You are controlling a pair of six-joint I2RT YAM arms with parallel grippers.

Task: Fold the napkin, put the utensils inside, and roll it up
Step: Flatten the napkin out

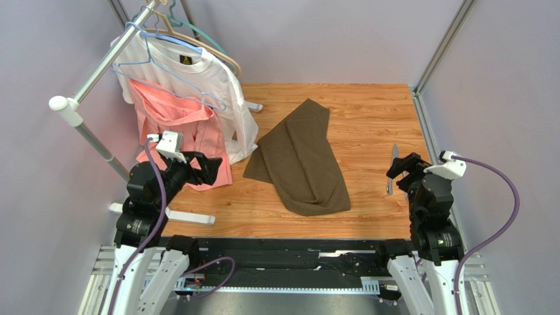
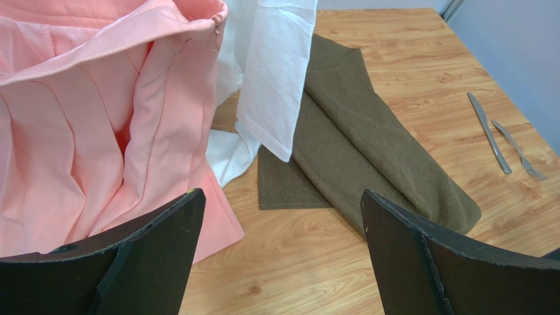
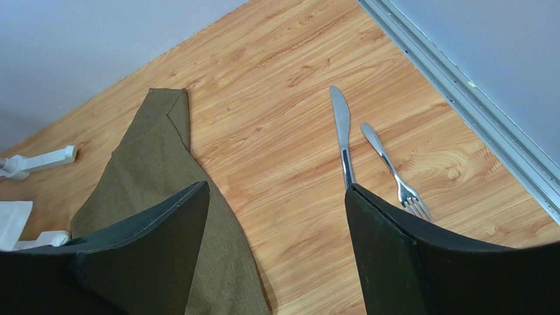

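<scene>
You face a wooden table point(image 1: 371, 118) enclosed by pale lilac walls point(image 1: 315, 39). On its left side, a clothes rack point(image 1: 92, 79) carries a white T-shirt point(image 1: 220, 92) and a pink garment point(image 1: 204, 134), which hang close to the left gripper point(image 1: 209, 167). Its jaws are spread wide and hold nothing. The olive-brown napkin point(image 1: 302, 161) lies rumpled mid-table. The right gripper point(image 1: 402, 169), also spread and empty, sits above the knife point(image 1: 394, 156). Only the wrist views show the fork point(image 3: 391, 172) just beside the knife.

The top view looks down from above and behind onto the whole table point(image 1: 368, 118). The left wrist camera looks rightward, low and close; the right wrist camera looks far-leftward. All three share the napkin point(image 1: 299, 164) and knife point(image 3: 342, 131).
</scene>
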